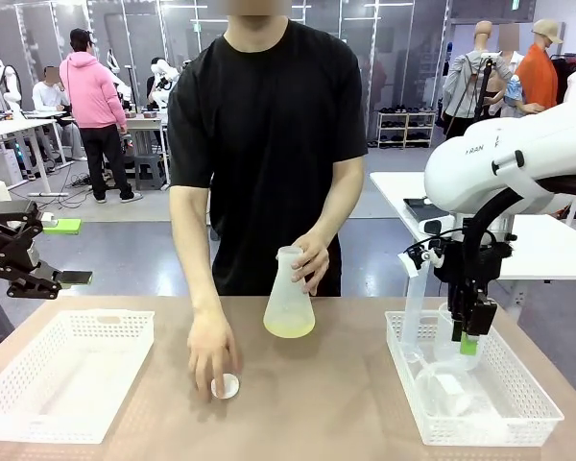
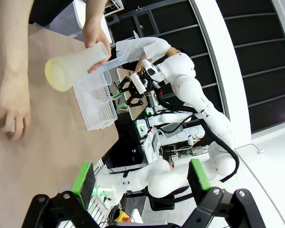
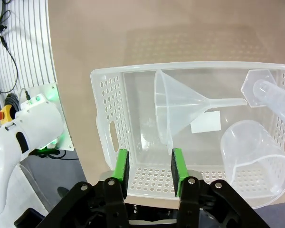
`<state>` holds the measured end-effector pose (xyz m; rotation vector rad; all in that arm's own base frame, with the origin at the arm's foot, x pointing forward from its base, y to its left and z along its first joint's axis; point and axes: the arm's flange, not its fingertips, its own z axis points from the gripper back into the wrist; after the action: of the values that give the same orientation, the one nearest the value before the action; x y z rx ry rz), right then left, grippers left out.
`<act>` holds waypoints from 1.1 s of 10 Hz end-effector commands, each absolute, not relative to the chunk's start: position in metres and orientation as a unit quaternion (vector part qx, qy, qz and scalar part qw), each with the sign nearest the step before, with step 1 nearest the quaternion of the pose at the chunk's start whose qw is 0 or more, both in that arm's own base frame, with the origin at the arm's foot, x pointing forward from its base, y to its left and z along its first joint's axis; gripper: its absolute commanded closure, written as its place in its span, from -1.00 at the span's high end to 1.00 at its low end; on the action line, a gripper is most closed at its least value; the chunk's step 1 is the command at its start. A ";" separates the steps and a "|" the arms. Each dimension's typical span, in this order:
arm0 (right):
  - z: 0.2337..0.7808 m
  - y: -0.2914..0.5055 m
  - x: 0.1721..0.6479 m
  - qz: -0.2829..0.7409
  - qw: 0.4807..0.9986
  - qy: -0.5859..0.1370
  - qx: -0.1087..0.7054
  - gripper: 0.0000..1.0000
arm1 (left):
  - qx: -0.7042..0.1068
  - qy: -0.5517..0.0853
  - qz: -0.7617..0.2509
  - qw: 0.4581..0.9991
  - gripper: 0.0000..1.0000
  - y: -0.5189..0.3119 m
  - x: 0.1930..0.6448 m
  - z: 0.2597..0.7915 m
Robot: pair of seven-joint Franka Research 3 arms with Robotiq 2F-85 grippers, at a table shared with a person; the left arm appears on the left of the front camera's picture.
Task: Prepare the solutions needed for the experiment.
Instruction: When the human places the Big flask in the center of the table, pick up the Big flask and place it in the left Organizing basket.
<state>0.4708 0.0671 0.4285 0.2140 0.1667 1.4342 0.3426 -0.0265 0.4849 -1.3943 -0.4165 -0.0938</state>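
Right fingers [image 3: 122, 172] half-open, empty, above the funnel [image 3: 180, 110]!
Thin rim lay just ahead; a skewed pinch might have flicked it into the beaker [image 3: 256, 156]. Left fingers [image 2: 84, 178] gaped wide, holding nothing.

White cap [image 1: 227, 387] half hidden under person's fingers [image 1: 209, 370]; cylinder [image 3: 274, 100] cut by edge.

Flask [image 1: 289, 305], person's hand [image 1: 211, 351] at table [image 1: 355, 408] centre
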 end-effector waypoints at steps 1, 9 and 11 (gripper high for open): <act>0.430 0.068 0.474 0.655 0.745 0.078 0.100 -0.07 | -0.648 -0.191 -0.040 0.736 1.00 -0.029 0.344 0.488; 0.514 0.035 0.394 0.611 0.789 -0.047 0.035 -0.07 | -0.648 -0.191 -0.040 0.736 1.00 -0.029 0.344 0.488; 0.539 0.029 0.372 0.600 0.793 -0.096 0.040 -0.07 | -0.648 -0.191 -0.040 0.736 1.00 -0.029 0.344 0.488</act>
<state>0.3798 0.0230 0.5480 0.0750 -0.1445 1.3174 0.3427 -0.0265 0.4848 -1.3941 -0.4160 -0.0935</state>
